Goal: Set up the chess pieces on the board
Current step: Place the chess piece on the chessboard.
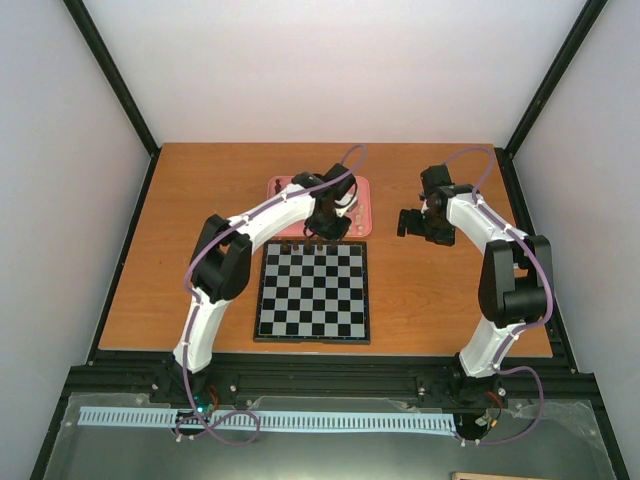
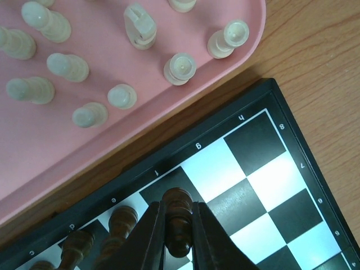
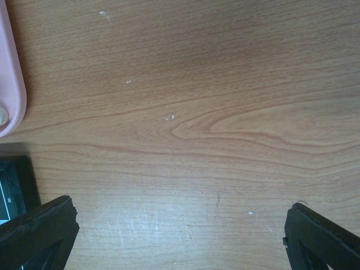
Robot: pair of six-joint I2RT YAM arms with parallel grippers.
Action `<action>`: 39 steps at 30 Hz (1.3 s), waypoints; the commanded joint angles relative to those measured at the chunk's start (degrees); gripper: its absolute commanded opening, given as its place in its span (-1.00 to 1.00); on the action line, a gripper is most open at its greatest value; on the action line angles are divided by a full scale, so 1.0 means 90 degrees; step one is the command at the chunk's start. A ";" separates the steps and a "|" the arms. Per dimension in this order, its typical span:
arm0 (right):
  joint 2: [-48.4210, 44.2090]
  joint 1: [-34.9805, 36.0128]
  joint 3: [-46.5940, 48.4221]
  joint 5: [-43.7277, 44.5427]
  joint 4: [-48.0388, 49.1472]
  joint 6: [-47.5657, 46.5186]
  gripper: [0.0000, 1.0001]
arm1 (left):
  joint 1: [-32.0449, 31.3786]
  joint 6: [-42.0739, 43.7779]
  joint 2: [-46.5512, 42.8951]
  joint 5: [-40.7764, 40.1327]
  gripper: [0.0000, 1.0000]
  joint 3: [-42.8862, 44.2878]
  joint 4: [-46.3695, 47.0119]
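With left hand (image 2: 179, 225) clenched, grips a dark chess piece (image 2: 178, 198) upright at the board (image 2: 264, 169)'s far row beside other dark pieces (image 2: 120, 220), base hidden between the fingers; reads in the top view only as a blur under the wrist. Shows cream pieces (image 2: 181, 68) standing in the pink tray (image 2: 169, 121) just beyond. Has right hand (image 3: 180, 230) released, spread wide over the wooden surface (image 3: 214, 112), tray and board corners cut off at left.

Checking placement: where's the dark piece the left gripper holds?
In the left wrist view, the dark piece is gripped by the left gripper at the board's row nearest the pink tray, beside other dark pieces.
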 commanded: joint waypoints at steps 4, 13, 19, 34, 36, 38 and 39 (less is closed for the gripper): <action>-0.0165 0.0048 -0.0093 0.0042 0.0082 0.0039 1.00 | -0.0053 0.0008 0.0243 -0.0150 -0.98 -0.0166 0.0313; -0.0184 0.0048 -0.0161 0.0029 0.0123 0.0043 1.00 | -0.0059 -0.0002 0.0265 -0.0221 -0.99 -0.0310 0.0439; -0.0177 0.0048 -0.0158 0.0041 0.0123 0.0031 1.00 | -0.0057 0.0054 0.0102 -0.0227 -0.89 -0.0436 0.0427; -0.0187 0.0048 -0.0182 0.0016 0.0163 0.0037 1.00 | -0.0059 0.0096 -0.0115 -0.0155 -0.67 -0.0422 0.0327; -0.0196 0.0051 -0.0180 0.0020 0.0162 0.0040 1.00 | -0.0060 0.0105 -0.0123 -0.0162 -0.62 -0.0364 0.0298; -0.0198 0.0048 -0.0184 0.0007 0.0176 0.0043 1.00 | -0.0053 0.0114 -0.0124 -0.0167 -0.55 -0.0324 0.0292; -0.0199 0.0048 -0.0183 0.0002 0.0181 0.0047 1.00 | -0.0057 0.0115 -0.0124 -0.0167 -0.52 -0.0295 0.0283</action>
